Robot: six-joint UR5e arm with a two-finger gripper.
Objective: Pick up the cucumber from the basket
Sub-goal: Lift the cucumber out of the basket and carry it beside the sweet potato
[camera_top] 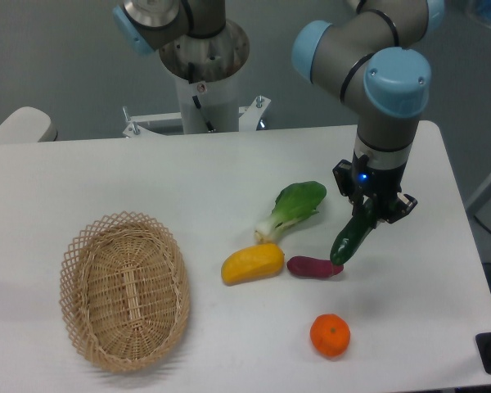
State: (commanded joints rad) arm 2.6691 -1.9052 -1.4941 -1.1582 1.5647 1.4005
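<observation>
The basket (124, 291) sits near left. Far right, the gripper (367, 214) fingers clamp the tilted cucumber (353, 238).

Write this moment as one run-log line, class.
pincer: shut on cucumber | cucumber: tilted, lower tip near sweet potato | basket: empty, far left

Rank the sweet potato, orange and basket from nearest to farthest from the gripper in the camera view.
1. Sweet potato: just below-left of the gripper, which holds the cucumber.
2. Orange: lower down, near the table's front edge.
3. Basket: far left, empty.
</observation>
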